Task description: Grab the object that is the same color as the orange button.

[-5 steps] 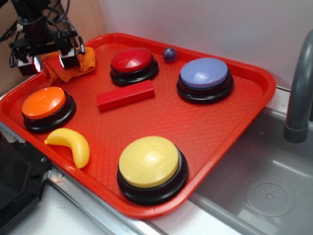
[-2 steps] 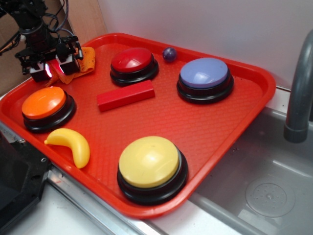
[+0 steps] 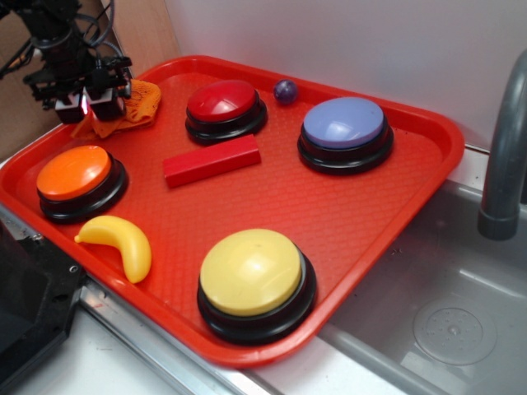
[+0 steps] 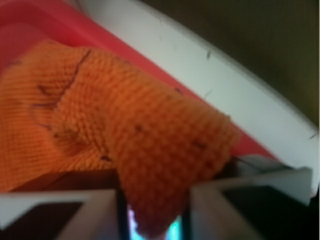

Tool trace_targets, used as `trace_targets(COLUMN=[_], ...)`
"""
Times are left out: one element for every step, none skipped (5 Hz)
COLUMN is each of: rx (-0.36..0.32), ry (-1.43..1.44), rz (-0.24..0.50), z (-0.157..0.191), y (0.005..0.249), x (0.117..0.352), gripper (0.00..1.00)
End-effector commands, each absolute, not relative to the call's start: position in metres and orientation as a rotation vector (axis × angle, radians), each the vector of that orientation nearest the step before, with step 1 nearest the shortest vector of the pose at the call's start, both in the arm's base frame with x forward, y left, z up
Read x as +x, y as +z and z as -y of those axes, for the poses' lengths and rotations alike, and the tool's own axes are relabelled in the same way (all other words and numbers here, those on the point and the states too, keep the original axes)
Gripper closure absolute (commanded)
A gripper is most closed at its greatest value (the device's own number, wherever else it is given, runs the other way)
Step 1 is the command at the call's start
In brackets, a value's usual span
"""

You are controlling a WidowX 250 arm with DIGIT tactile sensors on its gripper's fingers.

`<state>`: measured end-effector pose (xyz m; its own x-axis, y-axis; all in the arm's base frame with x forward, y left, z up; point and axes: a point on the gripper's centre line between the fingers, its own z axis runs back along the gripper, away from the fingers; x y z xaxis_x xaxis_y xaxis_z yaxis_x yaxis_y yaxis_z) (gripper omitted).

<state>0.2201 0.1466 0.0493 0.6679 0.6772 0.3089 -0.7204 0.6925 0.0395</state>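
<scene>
back-left corner: gripper (image 3: 89, 103) sits pinched on the orange rag (image 3: 130, 105), right against the tray rim (image 3: 49, 136), so it's tight there
nearest obstacles: orange button (image 3: 74, 174) just in front, red button (image 3: 222, 101) to the right, red block (image 3: 212, 160) between them
tray middle: open stretch of bare tray between block, blue button (image 3: 343, 123) and yellow button (image 3: 250, 271)
front edge: banana (image 3: 121, 241) blocks the left bit
right side: grey faucet (image 3: 504, 156) stands over the sink

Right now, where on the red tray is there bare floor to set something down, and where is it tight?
The widest bare patch of the tray lies between the red block, blue button and yellow button. A narrower strip runs between the banana and the block. It is crowded at the far left corner, where the gripper pinches the orange cloth just behind the orange button.
</scene>
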Motion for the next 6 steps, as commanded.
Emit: trace_targets(rx=[0.045,-0.021,-0.046,-0.064,-0.069,-0.051], ry=[0.454,0.266,0.138,0.069,0.058,0.058], rz=[0.336,0.308,0.176,0.144,0.151,0.110], z=[-0.105,-0.062,-0.037,-0.014,-0.003,-0.011], y=[0.119,0.152,0.167,0.176,0.176,0.174], x=[0.225,0.220,0.214,0.206,0.198,0.201], gripper=[1.00,1.00,1.00,1.00,1.00,1.00])
